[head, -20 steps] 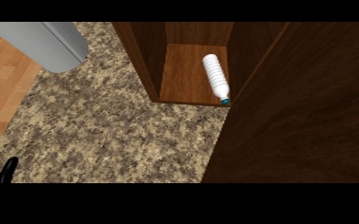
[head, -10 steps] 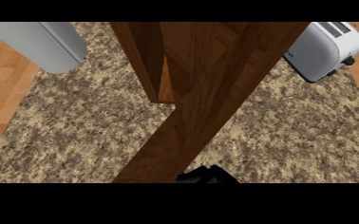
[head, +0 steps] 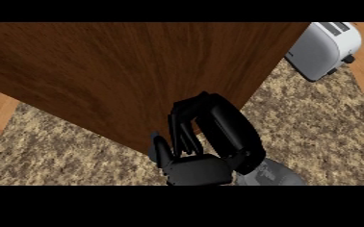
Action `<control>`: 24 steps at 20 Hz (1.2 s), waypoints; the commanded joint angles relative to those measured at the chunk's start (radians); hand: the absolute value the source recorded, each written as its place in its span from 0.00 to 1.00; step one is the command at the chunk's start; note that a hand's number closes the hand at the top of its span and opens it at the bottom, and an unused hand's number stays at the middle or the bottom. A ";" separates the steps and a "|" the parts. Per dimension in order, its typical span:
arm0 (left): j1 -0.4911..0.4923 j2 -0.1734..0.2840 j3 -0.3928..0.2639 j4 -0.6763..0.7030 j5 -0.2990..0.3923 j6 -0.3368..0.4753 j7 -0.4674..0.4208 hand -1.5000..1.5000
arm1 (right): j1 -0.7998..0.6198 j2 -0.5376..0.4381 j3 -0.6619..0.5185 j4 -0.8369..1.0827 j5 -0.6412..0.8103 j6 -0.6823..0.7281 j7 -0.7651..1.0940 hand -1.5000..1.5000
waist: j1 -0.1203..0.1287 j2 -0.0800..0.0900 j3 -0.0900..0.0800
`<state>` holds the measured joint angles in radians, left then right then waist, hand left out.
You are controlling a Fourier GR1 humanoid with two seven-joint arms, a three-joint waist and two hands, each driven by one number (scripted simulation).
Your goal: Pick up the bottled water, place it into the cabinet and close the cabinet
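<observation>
Right hand point(head: 206, 144), fingers curled and holding nothing, rests against the dark brown wooden cabinet door point(head: 128, 72) above the speckled granite tabletop point(head: 313, 120); bottled water not visible, presumably inside — light, rigid, slippery, best gripped mid-body.

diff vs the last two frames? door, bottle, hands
The dark wooden cabinet door swung across from the right and now covers the opening. The white water bottle, seen lying inside the cabinet a second ago, is hidden behind it. A black hand came up from the lower edge, and its fingers now lie against the door. Which hand it is, I can't tell. The speckled granite counter is unchanged.
</observation>
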<state>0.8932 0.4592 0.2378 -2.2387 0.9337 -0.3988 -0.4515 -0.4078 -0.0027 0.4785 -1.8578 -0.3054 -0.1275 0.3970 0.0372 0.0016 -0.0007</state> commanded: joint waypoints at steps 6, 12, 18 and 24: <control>0.078 -0.069 0.102 -0.072 0.066 -0.056 0.053 0.00 | -0.198 -0.043 -0.285 0.218 -0.175 0.146 0.015 1.00 | -0.016 -0.001 0.002; 0.084 -0.091 0.174 0.009 0.115 -0.176 0.069 0.00 | -0.335 -0.047 -0.345 0.471 -0.170 0.251 -0.065 1.00 | -0.010 0.000 0.001; 0.037 -0.072 0.204 0.027 0.153 -0.170 0.113 0.00 | -0.428 -0.071 -0.406 0.579 -0.206 0.329 -0.072 1.00 | -0.012 0.004 0.001; 0.026 -0.074 0.188 0.004 0.162 -0.161 0.148 0.00 | -0.455 0.000 -0.354 0.646 -0.151 0.286 -0.116 1.00 | -0.002 0.008 0.000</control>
<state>0.9546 0.3802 0.4375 -2.2345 1.0907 -0.5744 -0.3255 -0.7250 -0.0483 0.1714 -1.3875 -0.4955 0.2477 0.3185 0.0130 -0.0322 0.0173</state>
